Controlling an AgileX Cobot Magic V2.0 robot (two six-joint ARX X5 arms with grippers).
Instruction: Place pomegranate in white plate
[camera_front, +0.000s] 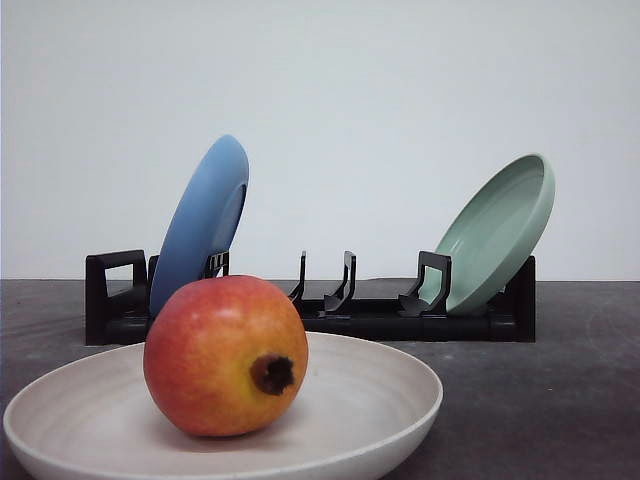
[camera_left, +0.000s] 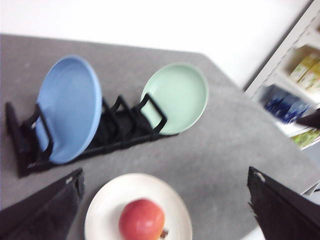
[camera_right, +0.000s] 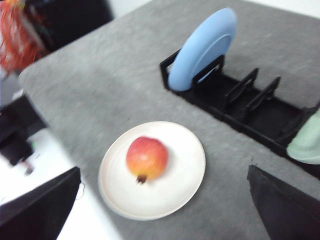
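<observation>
Round red-to-yellow pomegranate (camera_right: 146, 158) already sat inside the wide off-white matte plate (camera_right: 185, 180), below your wide-spread, empty right gripper (camera_right: 165, 210); left gripper (camera_left: 165, 210) likewise. Placement looked done; you only needed to retreat.

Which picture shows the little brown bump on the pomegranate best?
The front view: the pomegranate sits close, its dark crown sharp and facing the camera. The right wrist view shows the crown small and blurry from above. The left wrist view barely shows it at the fruit's edge.
</observation>
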